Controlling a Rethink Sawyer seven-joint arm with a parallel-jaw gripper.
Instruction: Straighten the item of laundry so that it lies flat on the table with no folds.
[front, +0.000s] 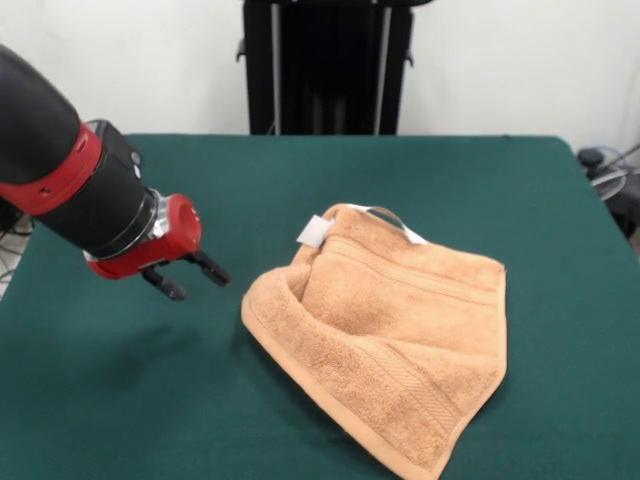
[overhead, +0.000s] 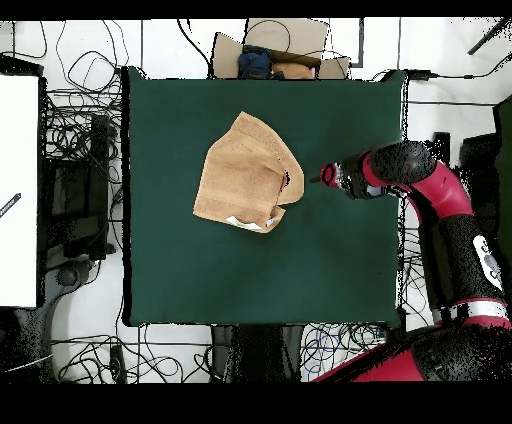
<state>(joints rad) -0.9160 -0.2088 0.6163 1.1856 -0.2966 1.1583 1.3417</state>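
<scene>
While my gripper (front: 190, 277) hung fully open and empty at the towel's (front: 390, 330) nine o'clock, that edge was folded over mid-table (front: 300, 180); flattening remained undone, I judged.

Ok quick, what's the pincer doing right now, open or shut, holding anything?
Pincer: open, empty, beside the towel, not touching it.

Empty gripper (front: 190, 279), fingers apart, hovers beside the rumpled towel (front: 385, 330) on the table (front: 120, 400)
</scene>
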